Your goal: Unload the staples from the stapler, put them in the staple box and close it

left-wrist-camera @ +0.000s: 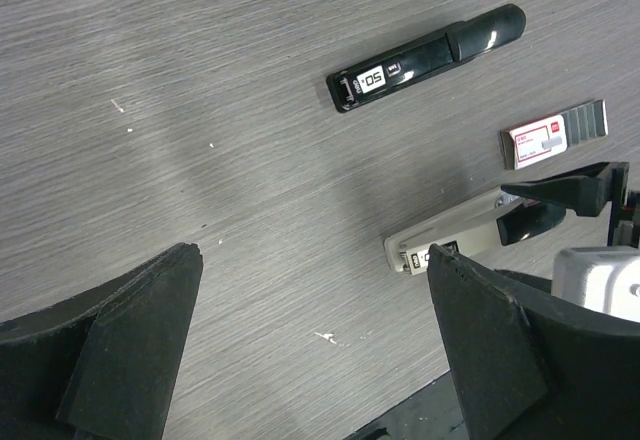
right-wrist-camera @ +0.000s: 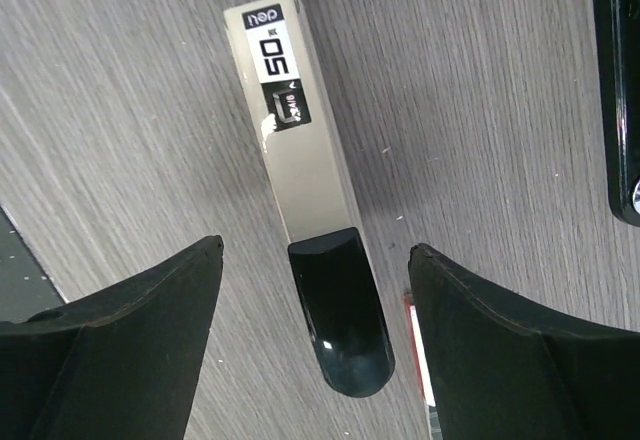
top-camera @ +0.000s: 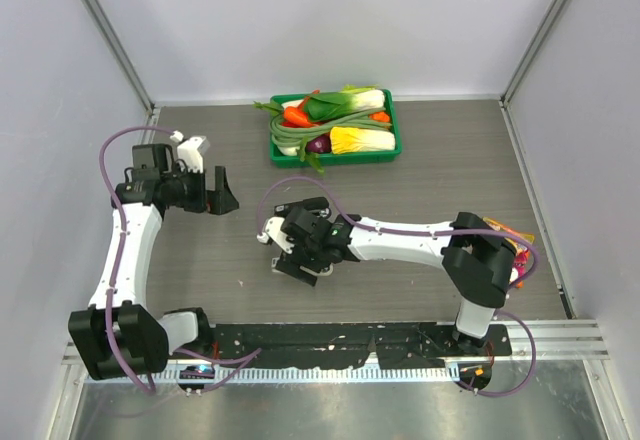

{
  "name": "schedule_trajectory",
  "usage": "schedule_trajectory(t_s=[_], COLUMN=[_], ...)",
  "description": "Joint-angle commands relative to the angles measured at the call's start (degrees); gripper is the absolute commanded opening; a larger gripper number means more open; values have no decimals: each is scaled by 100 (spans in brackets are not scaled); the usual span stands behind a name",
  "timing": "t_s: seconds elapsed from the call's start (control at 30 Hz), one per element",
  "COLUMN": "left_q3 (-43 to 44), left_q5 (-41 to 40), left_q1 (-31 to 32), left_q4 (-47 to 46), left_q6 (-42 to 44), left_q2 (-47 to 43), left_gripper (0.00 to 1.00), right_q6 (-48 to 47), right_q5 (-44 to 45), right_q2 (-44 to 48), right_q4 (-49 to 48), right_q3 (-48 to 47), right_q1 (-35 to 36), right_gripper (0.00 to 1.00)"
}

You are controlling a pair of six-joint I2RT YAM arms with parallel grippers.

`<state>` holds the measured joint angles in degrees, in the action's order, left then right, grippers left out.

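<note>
There are 2 staplers on the grey wood-grain table point(top-camera: 450, 180), 1 staple box and 1 tray. The beige stapler point(right-wrist-camera: 300, 160) has a glossy black rear end and a white label with a black "50"; the small logo above it and the print below are too small to read. The black stapler point(left-wrist-camera: 430, 57), well apart from it, also carries a white "50" label. The red-and-white staple box point(left-wrist-camera: 553, 135) lies between them; its writing is illegible. Both staplers lie shut and flat, so the staples themselves are hidden.

The right gripper point(right-wrist-camera: 315, 250) is spread wide, its 2 fingers on either side of the beige stapler's black end and holding nothing. The left gripper point(left-wrist-camera: 312, 255) is also wide open and empty above bare table. The green tray point(top-camera: 335, 158) of vegetables sits at the far edge.
</note>
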<state>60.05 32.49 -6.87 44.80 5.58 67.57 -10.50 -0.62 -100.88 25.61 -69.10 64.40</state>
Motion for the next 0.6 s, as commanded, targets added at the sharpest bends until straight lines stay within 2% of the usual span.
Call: schedule_trajectory(t_s=[0.0,0.07,0.1,0.2,0.23,0.27,0.4,0.57], left_q3=[68,94,112,138,138,138,165,253], left_q5=[214,223,223,214,231,240,310,775], left_q1=[-33,-33,-25,-33,-33,-33,-33,-25], left_q4=[152,213,240,293,293,319,372,478], left_q6=[162,189,206,250,259,268,268,215], left_q2=[-183,-218,-218,-262,-279,-297,-341,-481], left_gripper=[100,100,100,100,100,100,100,100], right_q6=[-101,-92,-92,-31,-13,13,162,610], right_q5=[300,317,308,308,300,308,282,247], right_q2=[-98,-125,-142,-160,-134,-108,138,656], right_q4=[6,15,15,6,-3,-29,-274,-906], right_q3=[2,-16,-24,-51,-86,-95,-147,-25], right_q1=[20,11,20,20,11,20,11,-112], right_gripper=[77,67,57,45,37,33,1,1])
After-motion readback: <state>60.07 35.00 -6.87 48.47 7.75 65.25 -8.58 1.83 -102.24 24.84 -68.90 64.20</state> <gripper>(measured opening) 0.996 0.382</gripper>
